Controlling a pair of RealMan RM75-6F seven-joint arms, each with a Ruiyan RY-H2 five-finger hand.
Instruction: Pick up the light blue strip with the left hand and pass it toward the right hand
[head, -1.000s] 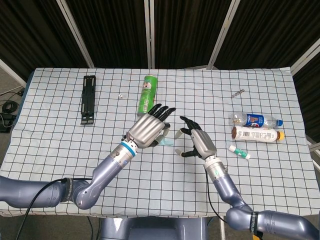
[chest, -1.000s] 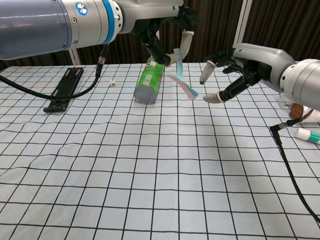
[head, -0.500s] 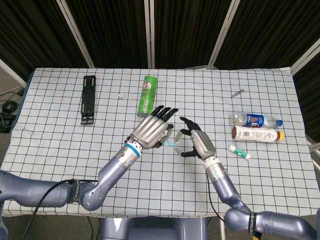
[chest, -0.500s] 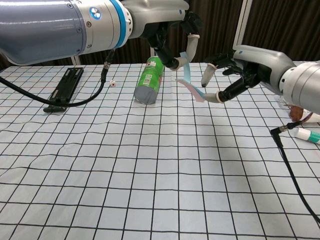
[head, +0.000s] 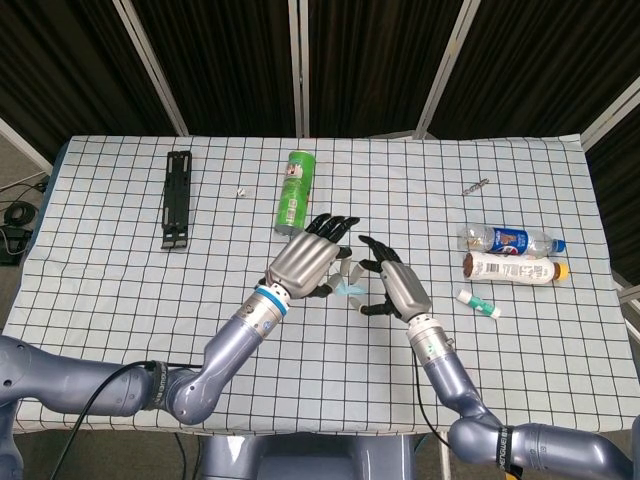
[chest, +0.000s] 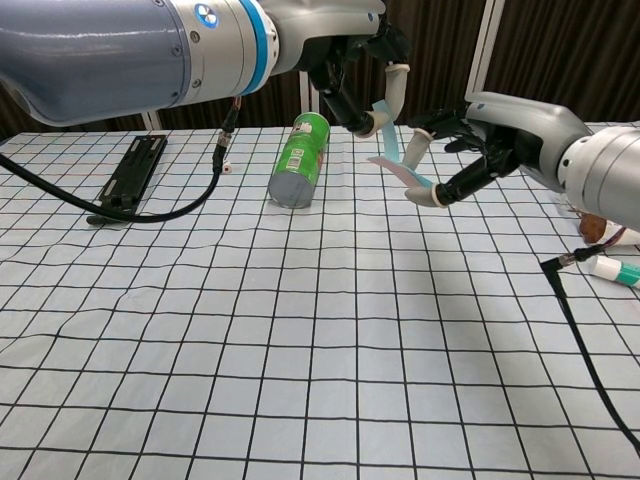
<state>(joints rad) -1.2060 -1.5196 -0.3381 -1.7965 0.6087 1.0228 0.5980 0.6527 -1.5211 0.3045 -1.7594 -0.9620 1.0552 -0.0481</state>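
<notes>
Above the checked surface (chest: 300, 330), the left hand (head: 305, 262) is pinching the light blue strip (chest: 393, 157) and holding it out between the spread fingers of the empty right hand (chest: 470, 150), apparently for a handover.

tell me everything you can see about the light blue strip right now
The light blue strip is a thin, flat, flexible-looking band, pale blue, with a pinkish lower end in the chest view. It is off the table, hanging slanted in the air, its upper part pinched in the fingers of the left hand. Its lower end reaches in between the spread fingers of the right hand; whether they touch it cannot be told. In the head view only a small pale sliver shows between the hands.
</notes>
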